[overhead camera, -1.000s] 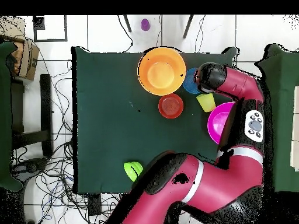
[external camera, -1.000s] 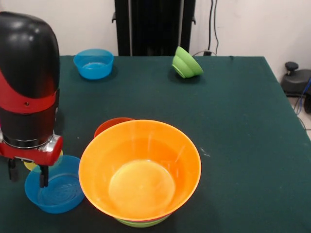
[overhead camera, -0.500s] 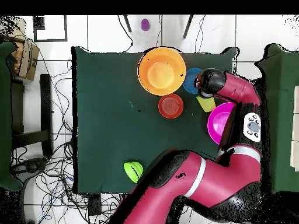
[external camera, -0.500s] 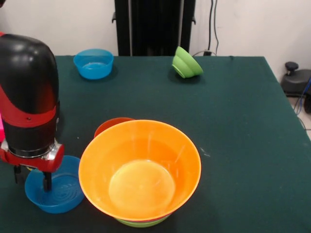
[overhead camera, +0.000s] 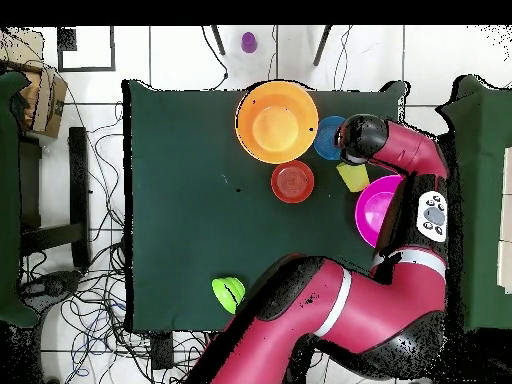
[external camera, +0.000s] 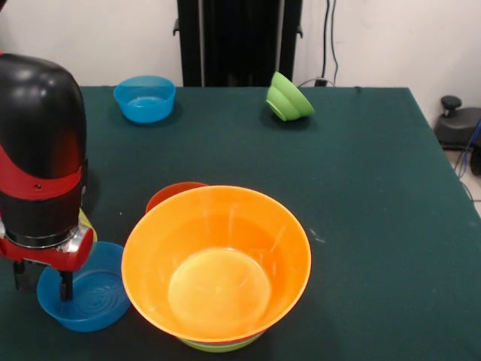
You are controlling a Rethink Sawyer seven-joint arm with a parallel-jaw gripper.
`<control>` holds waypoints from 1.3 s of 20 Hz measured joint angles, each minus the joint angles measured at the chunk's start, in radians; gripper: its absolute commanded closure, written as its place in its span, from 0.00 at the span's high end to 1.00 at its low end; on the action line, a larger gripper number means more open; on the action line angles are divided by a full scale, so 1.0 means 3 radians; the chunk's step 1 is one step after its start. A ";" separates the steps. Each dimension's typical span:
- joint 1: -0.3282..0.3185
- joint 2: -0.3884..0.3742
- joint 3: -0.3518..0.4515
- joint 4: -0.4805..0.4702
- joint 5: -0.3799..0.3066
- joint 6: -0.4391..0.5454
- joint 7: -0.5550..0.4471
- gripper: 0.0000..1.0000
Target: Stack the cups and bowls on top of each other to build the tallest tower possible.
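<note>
The tower (external camera: pixel 218 271) stood at the near edge of the tabletop (external camera: pixel 361 188), an orange bowl on top with a lime green rim below. Just beside it was a small blue bowl (external camera: pixel 86 289), whose rim sat between the spread jaws of the gripper (external camera: pixel 41 280). Well apart from the tower, another blue bowl (external camera: pixel 144 98) and a tipped green bowl (external camera: pixel 288 97) waited unstacked, so much work was left.
</note>
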 measured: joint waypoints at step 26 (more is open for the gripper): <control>0.0004 -0.0078 0.0001 -0.0002 0.0054 0.0001 0.0000 0.00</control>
